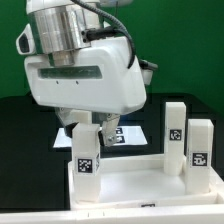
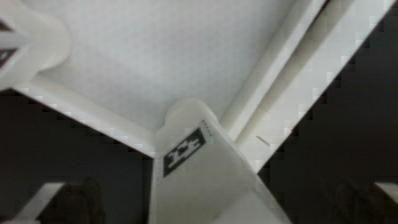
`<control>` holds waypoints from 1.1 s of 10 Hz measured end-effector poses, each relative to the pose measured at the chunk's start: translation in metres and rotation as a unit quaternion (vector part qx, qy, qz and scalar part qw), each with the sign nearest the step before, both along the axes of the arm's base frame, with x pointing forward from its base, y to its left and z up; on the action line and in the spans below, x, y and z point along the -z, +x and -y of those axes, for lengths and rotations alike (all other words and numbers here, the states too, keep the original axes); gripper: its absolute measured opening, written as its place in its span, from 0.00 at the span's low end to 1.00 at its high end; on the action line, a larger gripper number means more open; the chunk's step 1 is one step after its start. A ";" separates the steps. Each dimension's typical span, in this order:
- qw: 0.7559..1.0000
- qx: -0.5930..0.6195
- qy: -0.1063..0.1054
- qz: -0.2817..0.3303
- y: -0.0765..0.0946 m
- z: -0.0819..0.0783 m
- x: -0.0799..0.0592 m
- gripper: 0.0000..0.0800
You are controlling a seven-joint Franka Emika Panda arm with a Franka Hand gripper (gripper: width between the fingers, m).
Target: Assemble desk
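Observation:
The white desk tabletop (image 1: 135,188) lies at the front with its rim up. Three white legs with black-and-white tags stand upright on it. One leg (image 1: 86,156) is at the corner on the exterior view's left, and two legs (image 1: 175,124) (image 1: 200,146) are at the right. My gripper (image 1: 92,124) hangs straight above the left leg, its fingers at the leg's top. In the wrist view that leg (image 2: 210,172) stands between my dark fingers (image 2: 64,200), with a gap on each side. The gripper (image 2: 222,206) is open. The tabletop (image 2: 160,60) fills the view behind the leg.
The marker board (image 1: 128,134) lies on the black table behind the tabletop. The bulky white arm body (image 1: 85,75) hides the middle of the scene. A green wall stands at the back.

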State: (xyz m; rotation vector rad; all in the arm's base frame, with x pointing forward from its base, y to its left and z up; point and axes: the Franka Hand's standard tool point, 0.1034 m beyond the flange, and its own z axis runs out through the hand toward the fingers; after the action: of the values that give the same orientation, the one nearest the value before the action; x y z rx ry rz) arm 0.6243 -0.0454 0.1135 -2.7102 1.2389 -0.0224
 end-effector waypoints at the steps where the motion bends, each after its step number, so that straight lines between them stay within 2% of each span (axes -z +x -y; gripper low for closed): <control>1: 0.999 -0.034 -0.004 0.004 0.000 0.000 0.000 0.81; 3: 0.977 -0.202 -0.060 0.028 0.006 0.001 -0.001 0.81; 4: 0.977 -0.199 -0.066 0.036 0.006 0.000 0.001 0.81; 6: 0.981 -0.178 -0.063 0.034 0.006 0.001 0.001 0.48; 7: 0.984 -0.163 -0.061 0.033 0.006 0.001 0.001 0.48; 8: 0.992 -0.112 -0.057 0.027 0.005 0.003 0.001 0.36; 9: 0.996 -0.068 -0.054 0.023 0.005 0.004 0.002 0.36; 11: 0.994 0.101 -0.038 0.008 0.005 0.005 0.000 0.36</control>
State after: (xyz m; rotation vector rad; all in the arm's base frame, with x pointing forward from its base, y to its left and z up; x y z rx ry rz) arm 0.6295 -0.0499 0.1138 -2.6287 1.5320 -0.1164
